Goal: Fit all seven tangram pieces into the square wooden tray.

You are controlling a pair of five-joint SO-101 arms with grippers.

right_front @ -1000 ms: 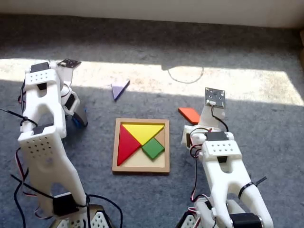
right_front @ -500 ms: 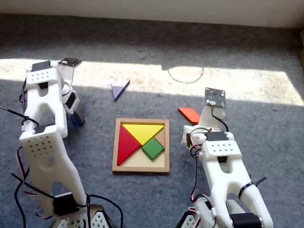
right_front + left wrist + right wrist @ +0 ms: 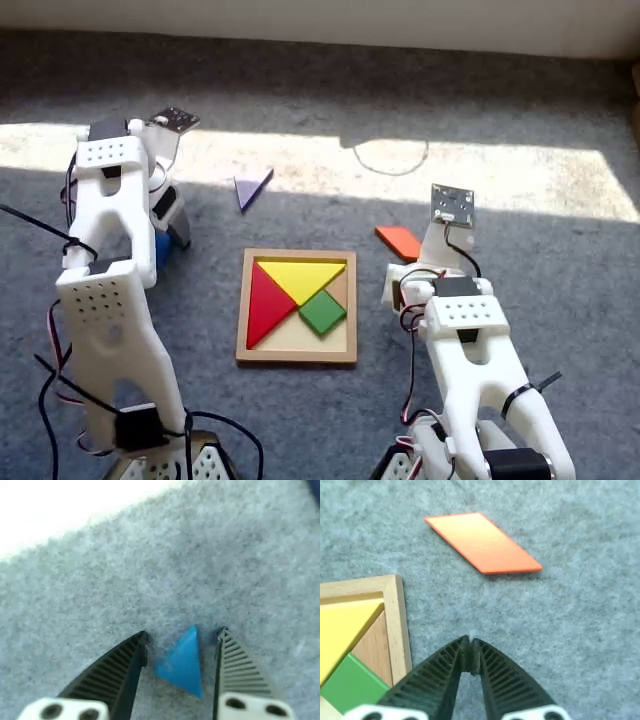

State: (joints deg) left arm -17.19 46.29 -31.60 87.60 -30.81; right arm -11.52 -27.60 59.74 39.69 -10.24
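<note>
One blue triangle (image 3: 182, 662) — between the left gripper's (image 3: 183, 631) parted jaws

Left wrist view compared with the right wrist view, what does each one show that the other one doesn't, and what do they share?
Left wrist view: a blue triangle lying between the open fingers of the left end effector. Right wrist view: the orange parallelogram, a corner of the wooden tray holding the yellow triangle and green square, and the shut right end effector. Shared: the grey carpet under everything.
</note>
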